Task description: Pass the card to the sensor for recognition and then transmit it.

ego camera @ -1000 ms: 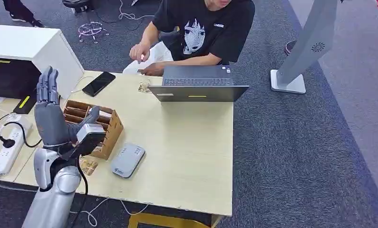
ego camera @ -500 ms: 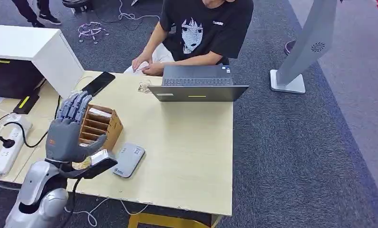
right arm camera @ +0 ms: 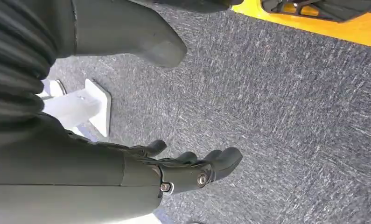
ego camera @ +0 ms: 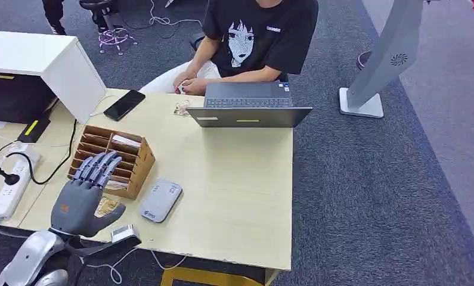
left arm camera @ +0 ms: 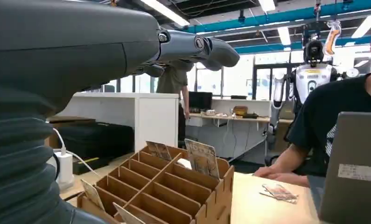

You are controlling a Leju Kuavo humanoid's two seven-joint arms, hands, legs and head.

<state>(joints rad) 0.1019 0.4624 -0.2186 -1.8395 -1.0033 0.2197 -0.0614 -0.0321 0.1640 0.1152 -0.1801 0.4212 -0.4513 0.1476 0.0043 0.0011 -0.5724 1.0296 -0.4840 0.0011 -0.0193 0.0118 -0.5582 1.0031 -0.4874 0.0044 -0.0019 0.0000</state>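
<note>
Light wood table [ego camera: 234, 179], with a brown slotted box [ego camera: 140, 164] on its left part. Left hand [ego camera: 82, 196] raised over the near left edge of the table, back of the hand up, fingers close together and straight, gripping nothing; fingertips above the near side of the box, contact with it not determinable. Cards [left arm camera: 203, 158] upright in the far slots of the box, seen from the left wrist view; further card edges leaning in the near slots. One loose card [ego camera: 107, 207] flat on the table just beside the thumb of the left hand, between the box and the near edge, partly covered by the hand. Grey card reader [ego camera: 160, 201] flat on the table just to the right of the box and near the left hand, apart from both. Open grey laptop [ego camera: 249, 110] at the far edge, with a seated person [ego camera: 252, 42] in a black printed T-shirt behind it, both hands together at the table edge. Black phone [ego camera: 124, 104] at the far left corner; small stack of cards [ego camera: 180, 109] between phone and laptop. White power strip [ego camera: 11, 185] on the adjoining surface to the left. Right hand [right arm camera: 174, 163] hanging over grey carpet [right arm camera: 290, 116], fingers loosely extended and slightly curved, thumb apart from them, gripping nothing.
</note>
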